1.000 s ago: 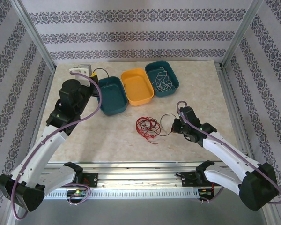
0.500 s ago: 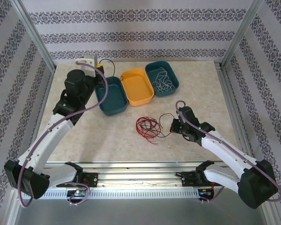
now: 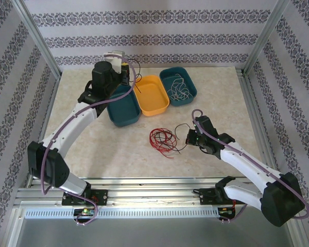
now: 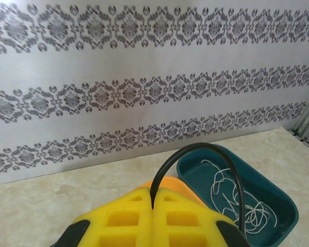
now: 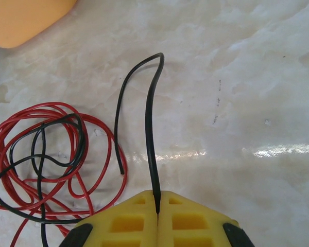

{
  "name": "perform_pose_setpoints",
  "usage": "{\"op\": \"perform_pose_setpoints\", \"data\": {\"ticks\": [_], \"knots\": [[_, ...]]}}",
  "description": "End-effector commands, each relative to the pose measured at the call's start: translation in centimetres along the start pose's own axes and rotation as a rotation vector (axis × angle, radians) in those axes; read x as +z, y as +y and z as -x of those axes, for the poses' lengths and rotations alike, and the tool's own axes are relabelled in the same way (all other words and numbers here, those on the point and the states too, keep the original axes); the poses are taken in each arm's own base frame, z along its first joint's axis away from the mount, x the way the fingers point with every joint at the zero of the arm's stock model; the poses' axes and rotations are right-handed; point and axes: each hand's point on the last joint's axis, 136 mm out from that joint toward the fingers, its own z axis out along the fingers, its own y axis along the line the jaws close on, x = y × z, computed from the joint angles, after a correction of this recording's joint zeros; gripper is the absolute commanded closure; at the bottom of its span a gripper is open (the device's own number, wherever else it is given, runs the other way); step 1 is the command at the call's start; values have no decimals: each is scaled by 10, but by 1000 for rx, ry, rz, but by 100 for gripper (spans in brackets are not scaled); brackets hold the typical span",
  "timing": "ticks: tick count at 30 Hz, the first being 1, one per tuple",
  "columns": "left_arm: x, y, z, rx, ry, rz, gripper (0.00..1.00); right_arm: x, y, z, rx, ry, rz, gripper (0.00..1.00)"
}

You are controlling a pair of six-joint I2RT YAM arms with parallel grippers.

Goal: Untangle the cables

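A tangle of red cable (image 3: pixel 162 140) with a black cable (image 5: pixel 38 154) threaded through it lies mid-table. My right gripper (image 3: pixel 189 138) sits just right of it, shut (image 5: pixel 157 195) on a black cable end (image 5: pixel 149 118) that arcs toward the back and drops toward the front beside the red loops (image 5: pixel 100 134). My left gripper (image 3: pixel 125 66) is raised at the back, above the left teal tray (image 3: pixel 122 108) and the orange tray (image 3: pixel 151 96), shut (image 4: pixel 154 194) on another black cable (image 4: pixel 206 146) that loops up and to the right. A white cable (image 3: pixel 179 88) lies coiled in the right teal tray (image 4: pixel 280 198).
Three trays stand in a row at the back, close to the patterned rear wall (image 4: pixel 144 77). Metal frame posts (image 3: pixel 260 41) stand at the corners. Bare marble table (image 3: pixel 113 149) lies left of the red tangle and in front of it.
My left arm has swung from the back left corner to the right and further back, carrying its black cable over the trays. The right gripper has barely moved.
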Motion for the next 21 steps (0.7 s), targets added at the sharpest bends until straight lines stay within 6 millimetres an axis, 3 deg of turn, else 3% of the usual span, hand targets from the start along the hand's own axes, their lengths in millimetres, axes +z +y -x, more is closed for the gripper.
{"op": "perform_pose_setpoints", "data": {"ticks": [1,11,21], "knots": [[17,-1,5,-14,-7,-24,100,-3,14,9,3,-18,38,100],[84,-7,-56,-31,178,-52,100,-4,20,13,3,0,39,100],[119,-15,-118,-29,356,-24,100,-4,28,19,5,1,44,100]]}}
